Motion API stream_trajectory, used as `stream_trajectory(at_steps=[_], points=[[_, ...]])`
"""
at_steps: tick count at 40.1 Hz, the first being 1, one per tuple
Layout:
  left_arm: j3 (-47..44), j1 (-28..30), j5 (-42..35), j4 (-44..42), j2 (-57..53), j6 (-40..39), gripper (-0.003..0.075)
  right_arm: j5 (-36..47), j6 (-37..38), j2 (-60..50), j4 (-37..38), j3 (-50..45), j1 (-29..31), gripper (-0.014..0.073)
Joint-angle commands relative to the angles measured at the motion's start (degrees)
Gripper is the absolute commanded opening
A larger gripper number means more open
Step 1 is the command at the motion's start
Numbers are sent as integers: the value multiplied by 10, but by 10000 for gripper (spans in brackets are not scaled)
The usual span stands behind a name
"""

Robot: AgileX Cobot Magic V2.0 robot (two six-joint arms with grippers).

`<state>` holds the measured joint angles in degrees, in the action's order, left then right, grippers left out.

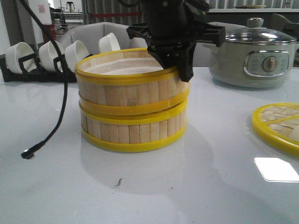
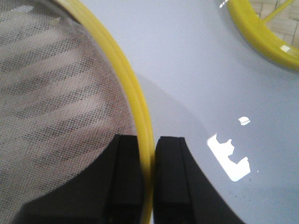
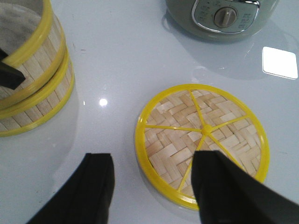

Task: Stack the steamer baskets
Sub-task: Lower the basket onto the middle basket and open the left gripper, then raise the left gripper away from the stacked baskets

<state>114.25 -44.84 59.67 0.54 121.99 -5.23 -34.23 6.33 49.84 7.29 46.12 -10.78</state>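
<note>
Two steamer baskets stand stacked in the middle of the table. The upper basket [image 1: 126, 93] rests on the lower basket [image 1: 131, 133], shifted a little to the left. My left gripper [image 1: 181, 65] is shut on the upper basket's right rim. In the left wrist view the yellow rim [image 2: 135, 93] runs between the fingers of my left gripper [image 2: 148, 140], one finger inside over the mesh liner [image 2: 56, 93]. My right gripper [image 3: 154, 157] is open and empty, above the near edge of the flat woven lid [image 3: 187, 116]. The right wrist view also shows the upper basket [image 3: 32, 51] on the lower basket [image 3: 46, 98].
The woven lid [image 1: 280, 123] lies flat at the right. A grey electric pot [image 1: 254, 56] with a glass lid stands at the back right. White bowls in a black rack [image 1: 46, 53] stand at the back left. A black cable [image 1: 51, 126] hangs to the table at the left.
</note>
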Motion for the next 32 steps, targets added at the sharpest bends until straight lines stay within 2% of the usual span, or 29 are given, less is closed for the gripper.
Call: stream_trajectory(at_steps=[1,21,26,30,32], points=[[20,0,-29,2,-32,-1,94,42,1,-3,9,20,0,470],[20,0,-37,-5,-32,-1,119,42,1,-3,9,20,0,470],[20,0,-40,-5,-32,-1,264,42,1,-3,9,20,0,470],[20,0,-40,-5,-32,-2,414,42,1,-3,9,20,0,470],[20,0,-40,-5,-32,-2,447,42,1,-3,9,20,0,470]])
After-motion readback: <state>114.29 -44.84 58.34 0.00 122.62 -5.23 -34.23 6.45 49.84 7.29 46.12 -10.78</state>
